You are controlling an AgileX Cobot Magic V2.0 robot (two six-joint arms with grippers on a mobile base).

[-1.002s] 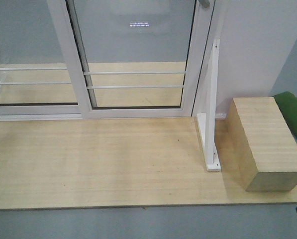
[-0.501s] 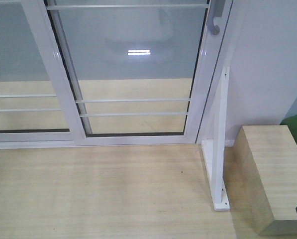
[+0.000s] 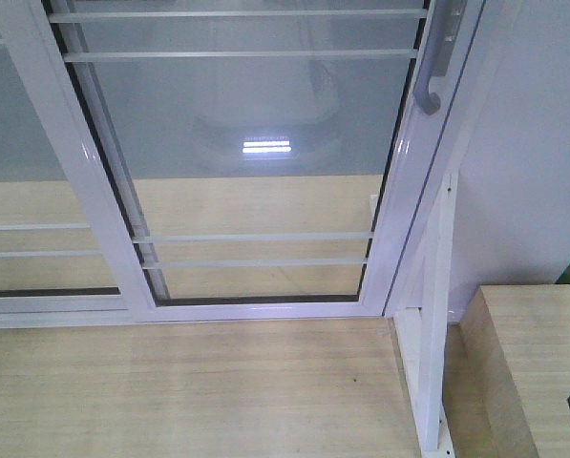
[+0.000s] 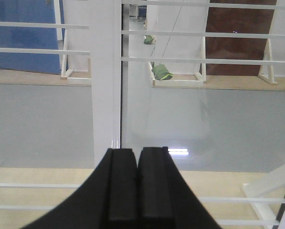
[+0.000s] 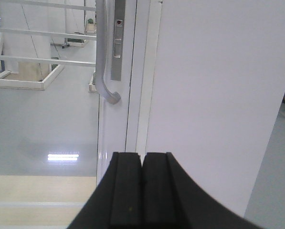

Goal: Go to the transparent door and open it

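The transparent door (image 3: pixel 265 124) fills the front view: clear glass in a white frame, crossed by thin white bars. Its curved silver-grey handle (image 3: pixel 435 76) is on the right stile, at the top right. In the right wrist view the handle (image 5: pixel 102 57) hangs above and a little left of my right gripper (image 5: pixel 142 153), which is shut on nothing and apart from it. My left gripper (image 4: pixel 136 150) is also shut and empty, facing a white stile (image 4: pixel 106 86) with barred glass to its right. Neither gripper shows in the front view.
A second barred glass panel (image 3: pixel 27 239) stands to the left. A white frame post with a slanted brace (image 3: pixel 435 324) stands right of the door, beside a white wall (image 3: pixel 533 143). A pale wooden box (image 3: pixel 542 363) sits at the lower right on the wooden platform (image 3: pixel 189 391).
The view has closed in on the door: it looms larger, the handle has come down into the frame, and the wooden box and platform edge have slid toward the bottom right.
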